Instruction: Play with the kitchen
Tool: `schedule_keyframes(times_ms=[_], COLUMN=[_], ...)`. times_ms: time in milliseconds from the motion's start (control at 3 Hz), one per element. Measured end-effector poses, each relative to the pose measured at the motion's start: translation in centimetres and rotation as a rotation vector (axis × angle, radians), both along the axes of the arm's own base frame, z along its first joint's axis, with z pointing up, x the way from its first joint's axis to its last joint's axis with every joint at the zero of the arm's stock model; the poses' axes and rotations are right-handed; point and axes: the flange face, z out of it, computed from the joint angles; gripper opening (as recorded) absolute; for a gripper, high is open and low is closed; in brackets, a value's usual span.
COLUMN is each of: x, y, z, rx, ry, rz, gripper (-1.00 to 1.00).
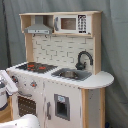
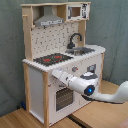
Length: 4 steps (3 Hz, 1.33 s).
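Item: the kitchen (image 1: 60, 75) (image 2: 62, 55), a tall white and light-wood toy unit, is standing upright and filling the centre of the frame in both exterior views, against a grey-green curtain (image 1: 115, 50).

Fittings: a black stovetop (image 1: 36, 67) (image 2: 52, 59) with red rings is lying on the top, beside a sink (image 1: 71, 74) (image 2: 84, 50) with a black arched faucet (image 1: 83, 59) (image 2: 75, 39). A grey hood (image 1: 39, 26) (image 2: 49, 20) is hanging at the upper left of the unit, a microwave (image 1: 72, 23) (image 2: 77, 11) is sitting at the upper right. An oven door (image 1: 27, 104) (image 2: 62, 97) with a dark window is occupying the lower front.

Arm: the white robot arm (image 2: 87, 86) is reaching in from the lower right of the second exterior view, its tip pointing at the front panel just below the stovetop. In the first exterior view it is showing only at the left edge of the frame. The claw (image 2: 54, 75) is sitting close to or against the panel; whether it is released or clenched cannot be told.

Floor: light wooden boards (image 2: 30, 119) are running under the unit.
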Motion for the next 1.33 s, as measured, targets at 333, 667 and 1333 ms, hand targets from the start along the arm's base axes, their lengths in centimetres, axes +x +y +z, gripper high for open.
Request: schedule_keyframes(times_ms=[333, 667, 1333], x=[0.01, 0.00, -0.02], y=[0.07, 0.14, 0.21], z=[-0.06, -0.17, -0.49], rx=[-0.115, -0.263, -0.555], ry=[0.001, -0.001, -0.012], rz=[-0.005, -0.009, -0.012], gripper=[-1.00, -1.00, -1.00])
